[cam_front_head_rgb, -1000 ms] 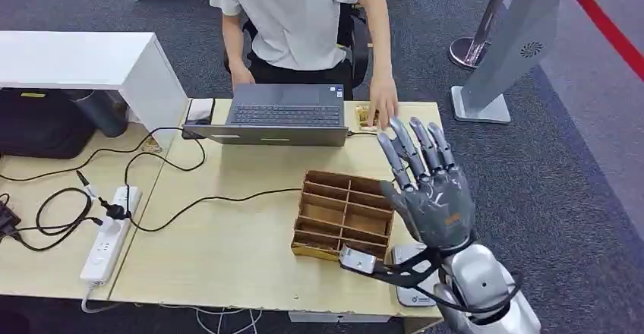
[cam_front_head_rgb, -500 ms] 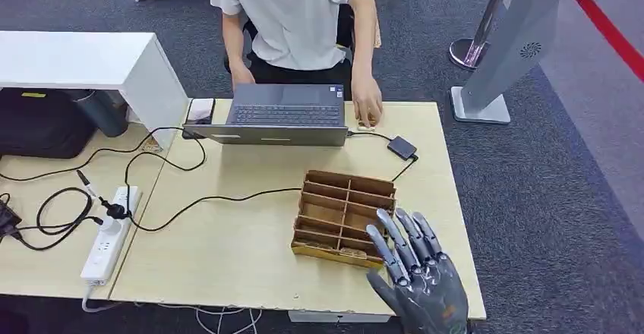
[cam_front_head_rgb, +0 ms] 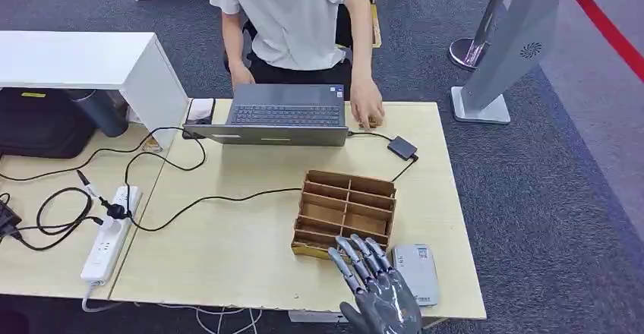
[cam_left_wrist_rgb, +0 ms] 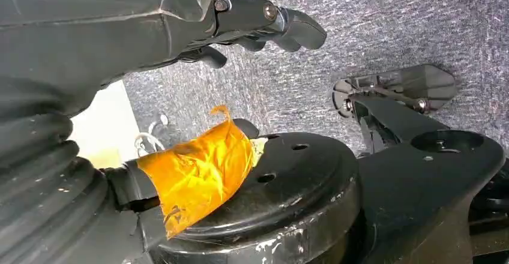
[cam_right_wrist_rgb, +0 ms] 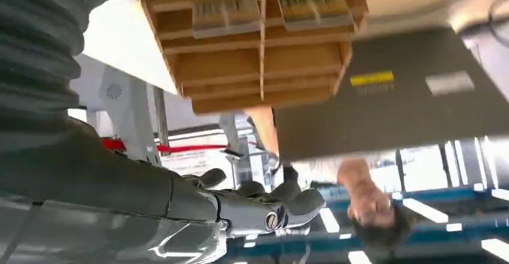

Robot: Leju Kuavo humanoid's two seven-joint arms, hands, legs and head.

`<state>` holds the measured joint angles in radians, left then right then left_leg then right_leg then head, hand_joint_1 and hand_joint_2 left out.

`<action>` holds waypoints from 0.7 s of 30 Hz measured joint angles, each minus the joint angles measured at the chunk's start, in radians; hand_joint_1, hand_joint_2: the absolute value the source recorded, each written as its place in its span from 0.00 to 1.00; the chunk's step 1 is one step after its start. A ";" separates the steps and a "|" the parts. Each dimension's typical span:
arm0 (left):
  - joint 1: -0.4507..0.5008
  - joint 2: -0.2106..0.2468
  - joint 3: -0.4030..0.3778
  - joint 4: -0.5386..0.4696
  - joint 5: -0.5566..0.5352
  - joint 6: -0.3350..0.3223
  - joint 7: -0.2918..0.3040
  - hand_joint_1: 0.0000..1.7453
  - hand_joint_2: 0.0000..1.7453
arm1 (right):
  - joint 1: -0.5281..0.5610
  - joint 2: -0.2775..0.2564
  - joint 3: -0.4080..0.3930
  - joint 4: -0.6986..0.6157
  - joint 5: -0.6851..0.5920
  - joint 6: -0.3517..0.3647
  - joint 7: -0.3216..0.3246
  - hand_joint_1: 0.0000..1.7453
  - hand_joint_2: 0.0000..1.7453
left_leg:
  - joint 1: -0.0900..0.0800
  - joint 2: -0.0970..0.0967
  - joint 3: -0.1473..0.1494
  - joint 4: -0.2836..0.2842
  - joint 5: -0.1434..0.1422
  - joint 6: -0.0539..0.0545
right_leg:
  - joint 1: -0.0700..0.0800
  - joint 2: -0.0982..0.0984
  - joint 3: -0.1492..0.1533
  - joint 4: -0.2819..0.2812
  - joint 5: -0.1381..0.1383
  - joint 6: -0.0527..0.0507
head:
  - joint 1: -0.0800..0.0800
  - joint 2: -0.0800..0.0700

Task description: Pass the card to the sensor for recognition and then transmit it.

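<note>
R hand (cam_front_head_rgb: 380, 296) empty, fingers (cam_front_head_rgb: 357, 256) spread by wooden organizer (cam_front_head_rgb: 345, 212).

— Where's the right hand (cam_front_head_rgb: 377, 292)?
— Low at the near edge, fingers (cam_front_head_rgb: 357, 256) spread and pointing away, holding nothing.
— And the left hand (cam_left_wrist_rgb: 264, 27)?
— Hanging down, fingers curled, empty.

No readable text anywhere

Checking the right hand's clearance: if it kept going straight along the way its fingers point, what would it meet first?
Most likely the wooden divided box: the right hand has its fingers spread and aimed at the box's near edge. Its height above the table is unclear, so it might pass over.
</note>
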<state>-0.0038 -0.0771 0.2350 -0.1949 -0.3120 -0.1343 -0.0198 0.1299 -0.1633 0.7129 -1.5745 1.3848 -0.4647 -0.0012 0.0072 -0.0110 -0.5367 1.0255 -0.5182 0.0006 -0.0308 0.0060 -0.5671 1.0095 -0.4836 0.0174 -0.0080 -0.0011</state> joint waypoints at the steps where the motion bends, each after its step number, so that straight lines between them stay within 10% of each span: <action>1: 0.000 0.000 0.000 0.000 0.000 0.000 0.000 0.00 1.00 | -0.007 0.000 0.004 0.017 0.000 0.008 0.005 0.00 1.00 | 0.000 0.000 0.000 0.000 0.000 0.000 | 0.000 0.000 0.000 0.000 0.000 0.000 | 0.000 0.000; 21: 0.000 0.000 0.000 0.000 -0.021 -0.003 0.000 0.00 1.00 | -0.061 0.039 0.012 0.159 -0.032 0.021 0.064 0.00 1.00 | 0.000 0.000 0.000 0.000 0.000 0.000 | 0.000 0.000 0.000 0.000 0.000 0.000 | 0.000 0.000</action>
<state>-0.0041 -0.0771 0.2354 -0.1950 -0.3330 -0.1373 -0.0198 0.0694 -0.1248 0.7252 -1.4153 1.3527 -0.4436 0.0633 0.0072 -0.0110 -0.5366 1.0255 -0.5181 0.0006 -0.0307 0.0060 -0.5672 1.0096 -0.4836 0.0174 -0.0084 -0.0011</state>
